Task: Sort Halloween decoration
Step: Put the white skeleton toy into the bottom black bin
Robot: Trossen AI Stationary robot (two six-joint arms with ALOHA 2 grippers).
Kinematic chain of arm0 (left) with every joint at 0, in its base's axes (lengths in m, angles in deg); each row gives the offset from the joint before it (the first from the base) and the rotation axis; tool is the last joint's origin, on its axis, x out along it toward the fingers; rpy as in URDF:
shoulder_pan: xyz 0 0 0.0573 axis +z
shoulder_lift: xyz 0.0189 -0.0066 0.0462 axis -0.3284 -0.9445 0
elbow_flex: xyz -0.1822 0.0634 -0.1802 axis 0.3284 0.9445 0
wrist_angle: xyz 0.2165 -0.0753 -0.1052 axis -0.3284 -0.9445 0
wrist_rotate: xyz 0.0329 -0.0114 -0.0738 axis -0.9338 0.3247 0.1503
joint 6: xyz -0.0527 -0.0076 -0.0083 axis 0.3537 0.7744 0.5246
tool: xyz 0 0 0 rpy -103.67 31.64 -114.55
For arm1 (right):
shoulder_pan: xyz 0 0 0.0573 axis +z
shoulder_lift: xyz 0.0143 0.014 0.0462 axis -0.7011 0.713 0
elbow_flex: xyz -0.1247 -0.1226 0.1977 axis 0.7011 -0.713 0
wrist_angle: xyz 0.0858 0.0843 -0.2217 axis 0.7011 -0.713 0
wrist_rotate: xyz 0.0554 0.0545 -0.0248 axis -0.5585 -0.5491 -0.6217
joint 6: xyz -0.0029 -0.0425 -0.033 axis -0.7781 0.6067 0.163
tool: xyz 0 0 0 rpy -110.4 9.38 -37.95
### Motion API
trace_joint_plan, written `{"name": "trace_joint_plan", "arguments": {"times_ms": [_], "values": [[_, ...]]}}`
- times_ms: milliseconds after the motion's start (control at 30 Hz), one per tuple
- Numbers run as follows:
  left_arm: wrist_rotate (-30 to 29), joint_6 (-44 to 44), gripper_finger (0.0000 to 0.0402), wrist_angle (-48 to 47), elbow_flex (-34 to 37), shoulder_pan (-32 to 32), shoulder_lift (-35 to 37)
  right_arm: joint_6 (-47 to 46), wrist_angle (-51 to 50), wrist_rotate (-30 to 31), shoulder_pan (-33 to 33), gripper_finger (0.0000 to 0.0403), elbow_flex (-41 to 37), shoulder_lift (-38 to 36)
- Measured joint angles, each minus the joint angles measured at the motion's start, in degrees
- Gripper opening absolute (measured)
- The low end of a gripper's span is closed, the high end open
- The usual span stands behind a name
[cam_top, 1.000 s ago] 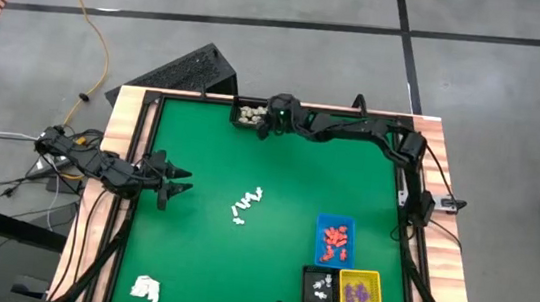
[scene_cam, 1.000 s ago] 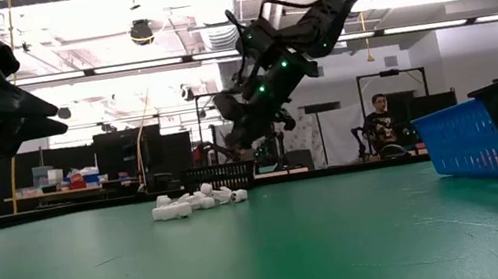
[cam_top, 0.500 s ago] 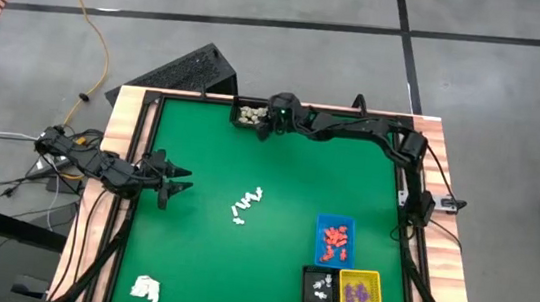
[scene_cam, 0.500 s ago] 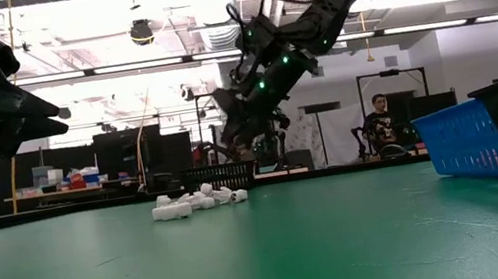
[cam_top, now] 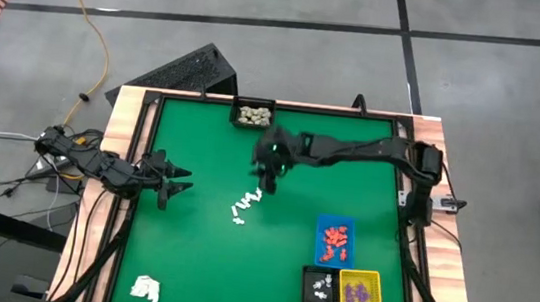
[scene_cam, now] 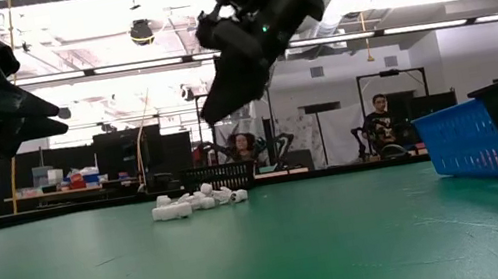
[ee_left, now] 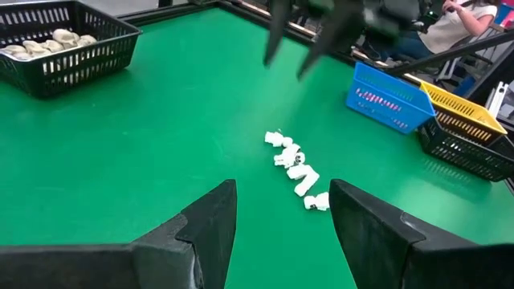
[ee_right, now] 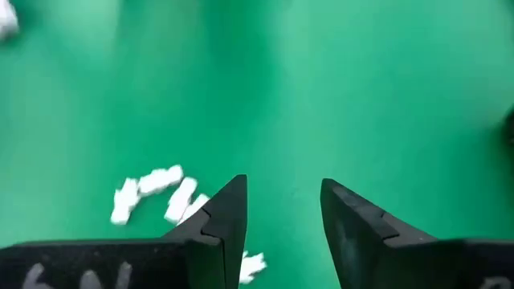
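A cluster of small white decoration pieces (cam_top: pixel 247 202) lies on the green mat near the table's middle, also seen in the low view (scene_cam: pixel 197 202) and both wrist views (ee_left: pixel 293 168) (ee_right: pixel 161 193). My right gripper (cam_top: pixel 269 178) hangs open in the air just beyond the cluster on its far side, slanting down, with nothing between its fingers (ee_right: pixel 283 209). My left gripper (cam_top: pixel 182 182) waits open at the table's left side, its fingers pointing at the cluster (ee_left: pixel 283 217). Cream pieces lie in a black tray (cam_top: pixel 252 115) at the far edge.
At the near right stand a blue tray (cam_top: pixel 334 240) with orange-red pieces, a black tray (cam_top: pixel 316 294) with white pieces and a yellow tray (cam_top: pixel 359 299) with purple pieces. A white wad (cam_top: pixel 145 289) lies at the near left corner. People sit in the room beyond the table.
My right gripper has left the black tray at the far edge and swung toward the table's middle, rising a little, and now hangs slanting above the mat just beyond the white cluster. The pieces have stayed where they were.
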Motion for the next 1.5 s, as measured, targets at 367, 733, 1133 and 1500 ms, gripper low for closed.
{"name": "trace_joint_plan", "arguments": {"times_ms": [367,733,1133,1500], "values": [[0.20,1.42,0.0189,0.13,0.02,0.00,0.00,0.02,1.72,7.91,7.61,0.0157,-1.04,8.44],[0.18,1.51,0.0189,0.09,0.02,0.02,0.02,-1.18,1.79,8.10,7.79,0.0157,-1.41,9.49],[0.20,1.50,0.0189,0.04,0.02,0.00,0.01,-1.14,0.30,11.52,7.46,0.0157,-2.18,9.49],[0.22,1.49,0.0189,0.02,0.00,0.00,0.00,-1.82,3.32,12.29,8.12,0.0137,-5.46,9.38]]}}
